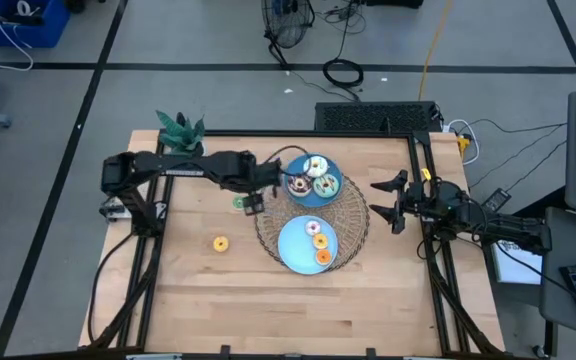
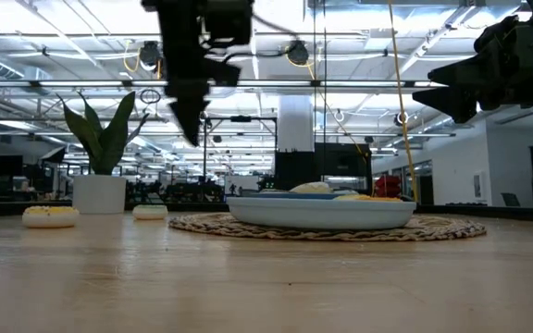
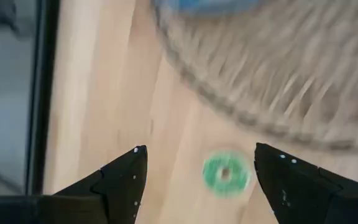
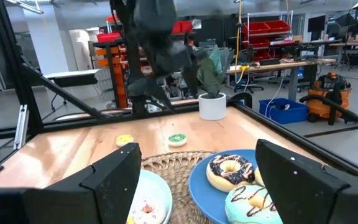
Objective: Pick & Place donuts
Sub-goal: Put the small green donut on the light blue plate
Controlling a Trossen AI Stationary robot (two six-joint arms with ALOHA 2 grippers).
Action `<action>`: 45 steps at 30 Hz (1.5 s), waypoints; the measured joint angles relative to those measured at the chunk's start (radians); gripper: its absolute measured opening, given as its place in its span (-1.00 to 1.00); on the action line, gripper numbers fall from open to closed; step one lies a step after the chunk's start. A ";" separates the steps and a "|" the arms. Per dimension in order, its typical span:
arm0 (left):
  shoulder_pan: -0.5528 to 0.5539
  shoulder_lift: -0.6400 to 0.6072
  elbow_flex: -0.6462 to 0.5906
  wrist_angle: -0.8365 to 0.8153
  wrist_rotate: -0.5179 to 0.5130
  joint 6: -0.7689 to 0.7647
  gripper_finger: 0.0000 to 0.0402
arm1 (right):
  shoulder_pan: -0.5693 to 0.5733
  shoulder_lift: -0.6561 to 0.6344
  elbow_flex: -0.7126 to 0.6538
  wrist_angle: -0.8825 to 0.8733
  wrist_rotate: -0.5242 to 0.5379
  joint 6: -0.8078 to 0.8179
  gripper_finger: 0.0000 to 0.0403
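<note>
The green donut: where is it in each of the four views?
High view: green donut on bare wood, by the left end effector.
Low view: left of the woven mat, at.
Left wrist view: between the fingers.
Right wrist view: beyond the mat.
Shared landmark: the woven mat.

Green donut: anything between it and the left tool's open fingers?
Nothing. In the left wrist view, the green donut lies on bare wood, framed by the left tool; the woven mat lies beyond.
</note>
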 joint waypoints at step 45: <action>0.126 -0.037 -0.429 0.295 0.235 0.280 0.46 | 0.000 0.003 0.000 -0.001 0.000 0.000 0.51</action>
